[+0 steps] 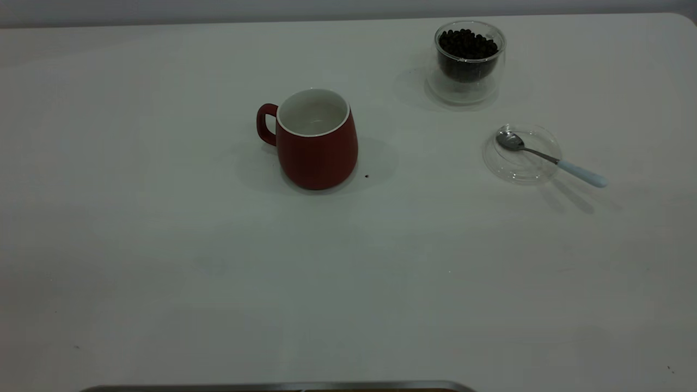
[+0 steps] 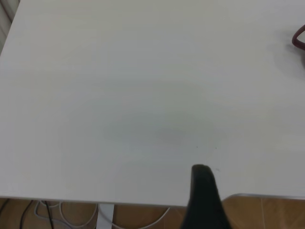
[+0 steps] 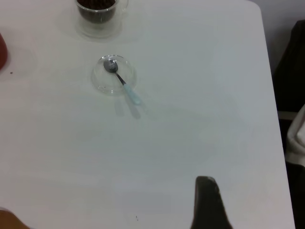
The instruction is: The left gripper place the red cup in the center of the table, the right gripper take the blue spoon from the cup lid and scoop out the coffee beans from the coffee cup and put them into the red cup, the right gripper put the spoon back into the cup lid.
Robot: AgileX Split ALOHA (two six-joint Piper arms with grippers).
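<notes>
The red cup (image 1: 316, 141) stands upright near the middle of the white table (image 1: 163, 245), handle to the left, its white inside bare. Its edge shows in the left wrist view (image 2: 299, 40) and the right wrist view (image 3: 2, 50). The clear coffee cup (image 1: 467, 62) (image 3: 97, 12) at the back right holds a heap of coffee beans (image 1: 468, 43). The blue spoon (image 1: 550, 159) (image 3: 123, 83) lies with its bowl in the cup lid (image 1: 521, 160) (image 3: 107, 83), its handle out over the rim. My left gripper (image 2: 204, 195) and right gripper (image 3: 206, 202) hang over bare table, far from everything.
A small dark speck (image 1: 366, 176) lies on the table just right of the red cup. A metal edge (image 1: 272, 387) runs along the front. Beyond the table's right edge is something dark (image 3: 290, 71). Cables (image 2: 71, 214) hang below the left side.
</notes>
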